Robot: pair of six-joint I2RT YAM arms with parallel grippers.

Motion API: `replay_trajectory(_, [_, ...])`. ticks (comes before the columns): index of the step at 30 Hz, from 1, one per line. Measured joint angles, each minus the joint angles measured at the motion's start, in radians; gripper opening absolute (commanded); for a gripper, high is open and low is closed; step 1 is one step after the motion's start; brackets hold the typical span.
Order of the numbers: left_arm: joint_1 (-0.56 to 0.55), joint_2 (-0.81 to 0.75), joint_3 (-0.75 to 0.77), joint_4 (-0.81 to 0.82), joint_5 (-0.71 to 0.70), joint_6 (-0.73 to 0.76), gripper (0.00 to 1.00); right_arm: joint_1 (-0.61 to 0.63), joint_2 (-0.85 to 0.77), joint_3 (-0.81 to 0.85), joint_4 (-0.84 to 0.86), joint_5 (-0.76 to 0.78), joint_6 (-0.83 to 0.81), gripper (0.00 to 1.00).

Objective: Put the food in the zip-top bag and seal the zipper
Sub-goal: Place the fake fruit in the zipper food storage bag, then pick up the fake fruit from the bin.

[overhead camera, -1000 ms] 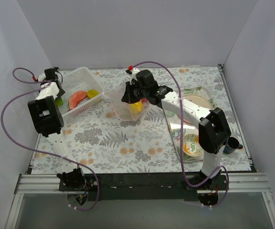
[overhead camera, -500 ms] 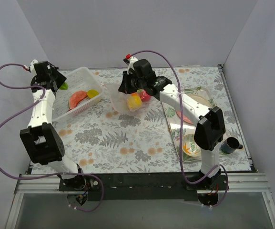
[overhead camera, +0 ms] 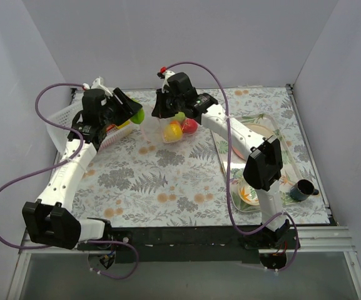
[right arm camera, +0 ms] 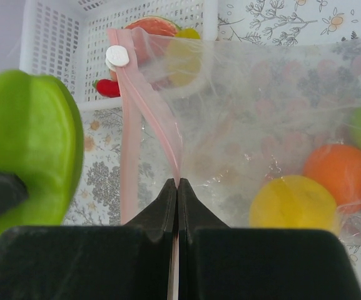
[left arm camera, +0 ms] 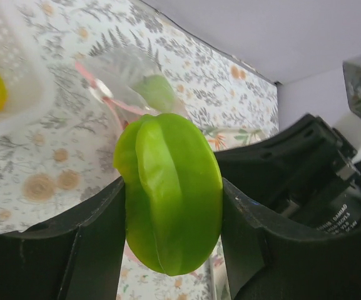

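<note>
One green toy fruit (left arm camera: 171,190) sits clamped in the half-open left gripper (left arm camera: 171,209) at nine o'clock of the zip-top bag (right arm camera: 261,119), whose pink zipper (right arm camera: 147,106) the fully closed right gripper (right arm camera: 177,186) pinches

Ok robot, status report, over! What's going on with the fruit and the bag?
Left jaws clamped on green fruit, near bag. Right jaws pinching bag's pink zipper, mouth open. Yellow fruit, orange fruit inside. Nothing seen blocking.
</note>
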Motion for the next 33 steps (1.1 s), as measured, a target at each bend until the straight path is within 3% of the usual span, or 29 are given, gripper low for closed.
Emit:
replay_trajectory(4, [-0.072,0.006,-0.037,0.026,0.003,-0.025,0.33,0.0,0.0,0.005,-0.006,0.002,0.026,0.01])
replay_trajectory(11, [-0.122,0.054,-0.08,0.055,-0.007,-0.048,0.74,0.0,0.0,0.005,-0.013,0.018,0.053,0.01])
replay_trajectory(15, [-0.132,0.064,-0.083,0.062,-0.022,-0.053,0.87,-0.007,0.0,0.006,-0.012,0.026,0.057,0.01])
replay_trajectory(23, [-0.138,0.054,-0.08,0.065,-0.042,-0.051,0.85,-0.006,0.0,0.009,-0.014,0.033,0.054,0.01])
replay_trajectory(30, [-0.125,-0.028,-0.001,-0.017,-0.198,-0.023,0.82,-0.006,-0.002,0.009,-0.017,0.055,0.034,0.01])
replay_trajectory(33, [-0.057,-0.061,0.036,-0.046,-0.243,-0.023,0.81,-0.006,-0.007,0.008,-0.017,0.061,0.022,0.01])
